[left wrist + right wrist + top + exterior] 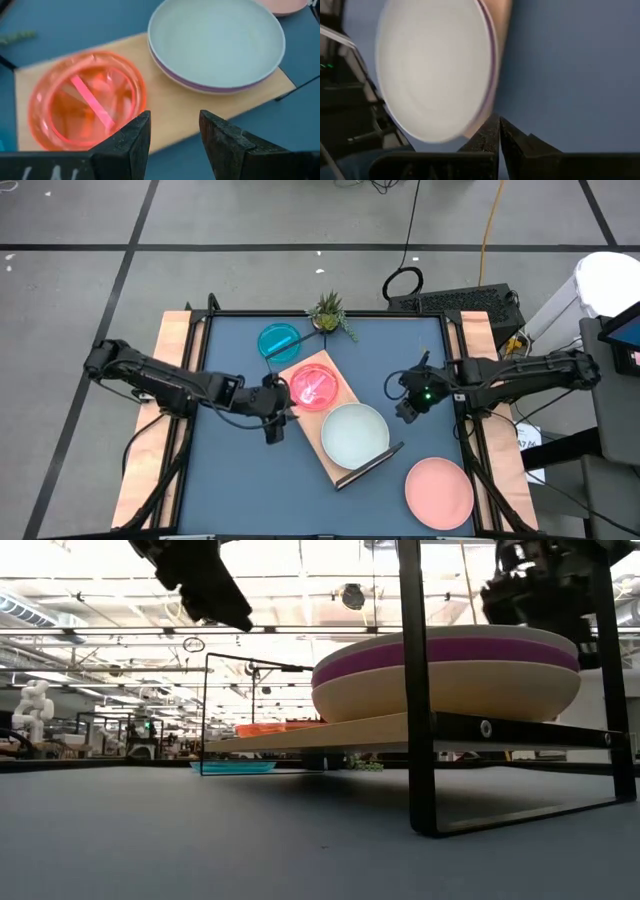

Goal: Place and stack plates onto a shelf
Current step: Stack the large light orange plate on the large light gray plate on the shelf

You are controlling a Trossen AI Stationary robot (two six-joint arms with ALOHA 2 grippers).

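Two plates remain off the shelf [335, 412]: cyan plate [279, 341] beyond its far-left end, pink plate [439, 491] off its near-right end. My left gripper [273, 430], jaws released and empty, hovers beside the shelf's left edge, nearer the cyan plate. My right gripper [408, 408], clenched on nothing, is nearer the pink plate

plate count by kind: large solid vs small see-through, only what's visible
Large solid plates: 4 (pale blue, purple, cream, salmon pink)
Small see-through plates: 2 (cyan, magenta)
Total: 6 plates in view
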